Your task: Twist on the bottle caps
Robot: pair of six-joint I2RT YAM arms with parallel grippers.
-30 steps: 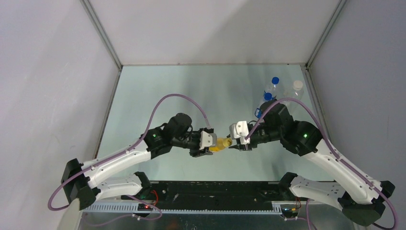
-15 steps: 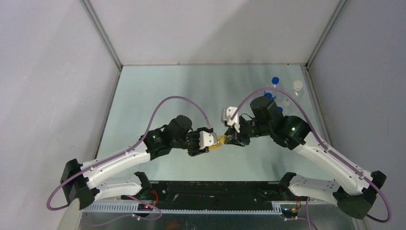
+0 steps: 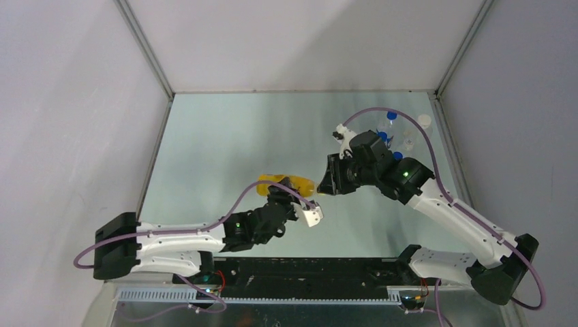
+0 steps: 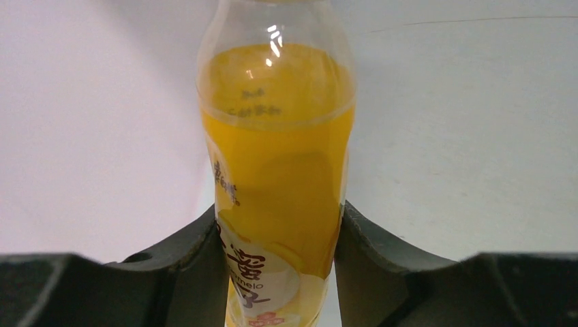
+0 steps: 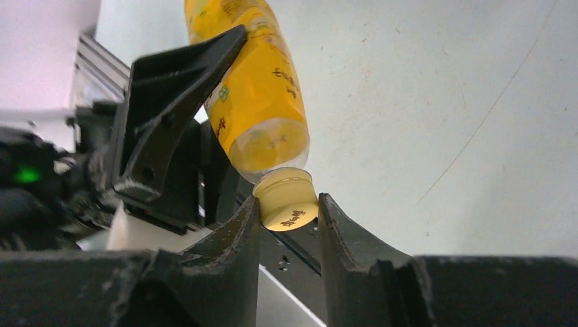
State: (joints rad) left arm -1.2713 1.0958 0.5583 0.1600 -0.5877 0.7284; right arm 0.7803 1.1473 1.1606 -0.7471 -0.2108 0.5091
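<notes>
Left pincer (image 4: pixel 279 210) clamps the yellow bottle (image 4: pixel 276 136) labelled "…melo"; right pincer (image 5: pixel 288 204) grips its yellow cap (image 5: pixel 283 191).

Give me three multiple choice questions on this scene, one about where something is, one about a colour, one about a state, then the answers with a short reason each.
1. Where on the table do the blue-capped bottles stand?
A. near left corner
B. far right corner
C. centre

2. What colour is the cap between the fingers of the right gripper?
A. blue
B. white
C. yellow

3. What is the left gripper doing?
A. open above the table
B. shut on the yellow-orange bottle
C. shut on nothing

Answers:
1 B, the top view shows them by the far right wall.
2 C, the right wrist view shows a yellow cap at the bottle's mouth.
3 B, the left wrist view shows both fingers pressed against the bottle's sides.
</notes>
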